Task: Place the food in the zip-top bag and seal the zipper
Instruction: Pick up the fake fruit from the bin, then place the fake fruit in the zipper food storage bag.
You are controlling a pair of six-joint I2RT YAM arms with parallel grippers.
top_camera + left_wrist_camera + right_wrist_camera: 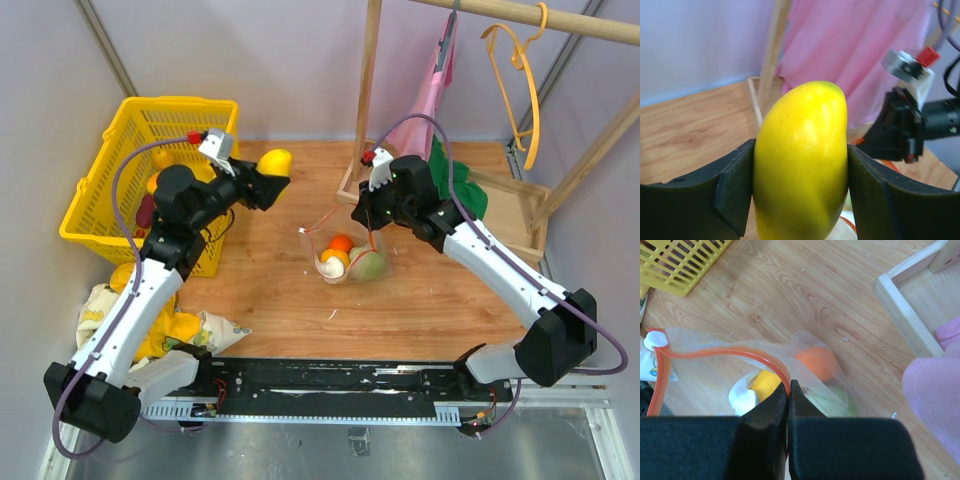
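Observation:
My left gripper [270, 172] is shut on a yellow toy fruit [276, 160], held in the air between the basket and the bag; in the left wrist view the yellow toy fruit [801, 160] fills the space between both black fingers. The clear zip-top bag [348, 252] stands open on the wooden table, holding an orange piece [816, 361], a yellow-and-white piece [756, 388] and a pale green piece [834, 400]. My right gripper [789, 385] is shut on the bag's orange-red zipper [725, 353] at its rim, holding the mouth up.
A yellow mesh basket [110, 170] with more toy food stands at the left. Printed snack packets [170, 330] lie at the near left. A wooden rack frame [520, 215] with pink cloth [440, 90] and an orange hanger [520, 70] fills the back right.

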